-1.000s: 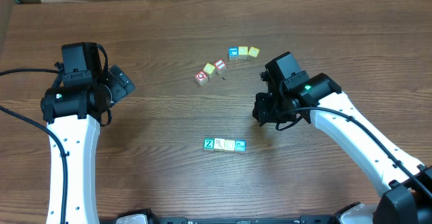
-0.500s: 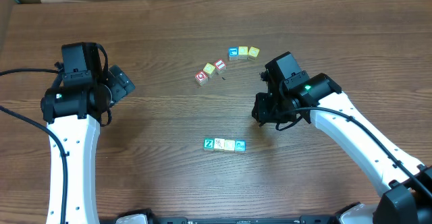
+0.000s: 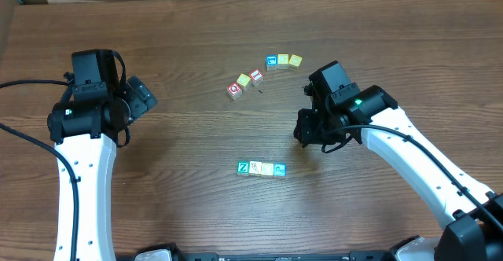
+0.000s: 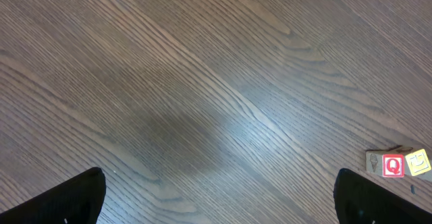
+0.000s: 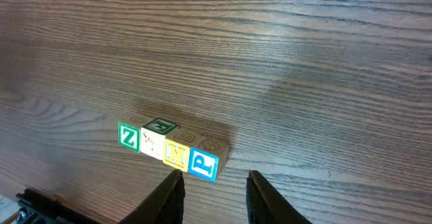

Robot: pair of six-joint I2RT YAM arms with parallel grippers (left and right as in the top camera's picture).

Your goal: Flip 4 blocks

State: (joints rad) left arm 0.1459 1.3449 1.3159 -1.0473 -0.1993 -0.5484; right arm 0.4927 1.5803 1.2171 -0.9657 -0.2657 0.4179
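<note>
The four blocks (image 5: pixel 169 150) lie touching in one row on the desk (image 5: pixel 324 62), from the Z block (image 5: pixel 128 136) to the P block (image 5: pixel 203 163). The right gripper (image 5: pixel 215 190) hangs near the P block, narrow and empty. The left gripper (image 4: pixel 217 190) is wide, empty, well apart

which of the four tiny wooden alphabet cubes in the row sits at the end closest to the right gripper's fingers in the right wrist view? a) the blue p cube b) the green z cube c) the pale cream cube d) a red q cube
a: the tiny wooden cube with the blue P face ends the row just above the right gripper, and the green Z cube is at the opposite end.
</note>
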